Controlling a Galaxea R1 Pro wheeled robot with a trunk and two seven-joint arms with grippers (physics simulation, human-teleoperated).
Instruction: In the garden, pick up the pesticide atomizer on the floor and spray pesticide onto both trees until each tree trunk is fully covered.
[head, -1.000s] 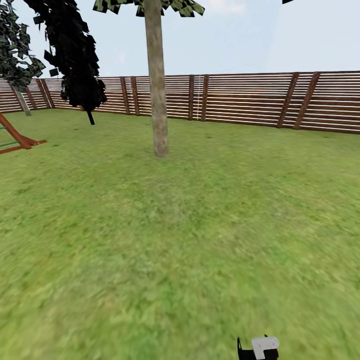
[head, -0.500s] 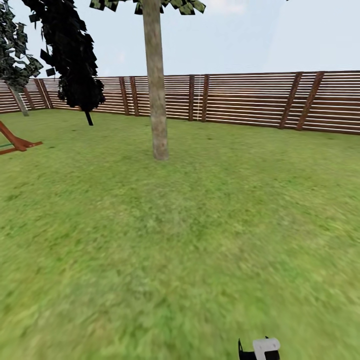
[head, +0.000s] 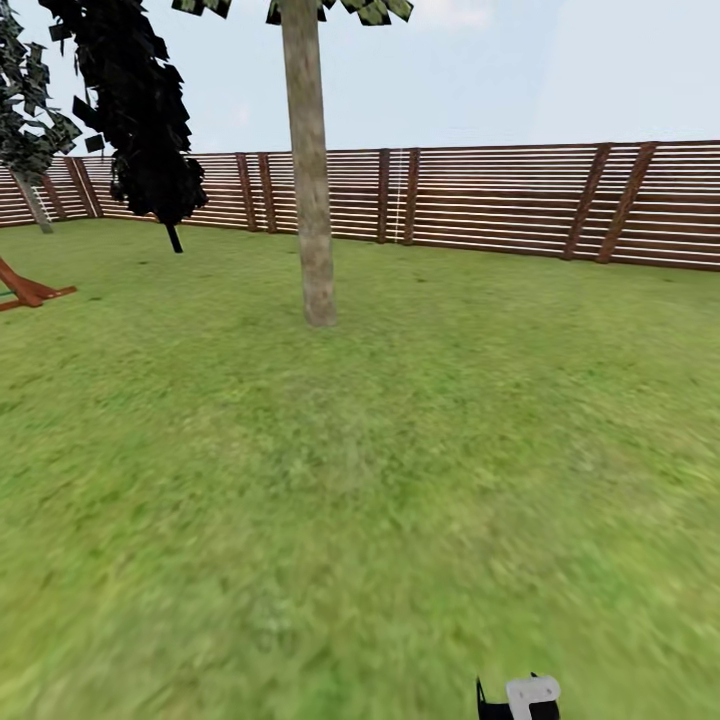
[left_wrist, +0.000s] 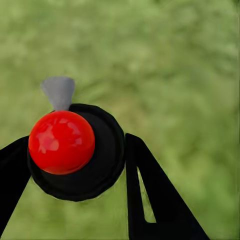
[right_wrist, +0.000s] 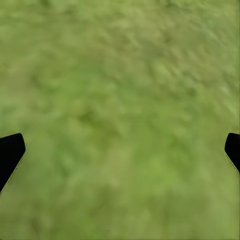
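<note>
The pesticide atomizer (left_wrist: 75, 150) is a black round bottle with a red ball on top and a grey nozzle. My left gripper (left_wrist: 75, 152) is shut on it, one black finger on each side, above blurry grass. My right gripper (right_wrist: 120, 150) is open, nothing between its fingers, only the floor (right_wrist: 120, 100) below. One tree has a thick pale trunk (head: 310, 170) standing ahead, left of centre in the head view. A second tree (head: 25, 120) stands far left by the fence. A black shape with a white patch (head: 520, 697) pokes in at the bottom edge; what it is I cannot tell.
A black-leaved tree with a thin black trunk (head: 140, 110) stands left of the near trunk. A brown slatted fence (head: 500, 200) closes the lawn (head: 400, 450) at the back. An orange-brown frame (head: 25, 288) sits at the left edge. Open grass lies between me and the trunk.
The whole head view has shifted: trunk, black tree and orange frame slid a little left and the trunk base sits lower, so the camera has moved. The shape at the bottom edge stays put.
</note>
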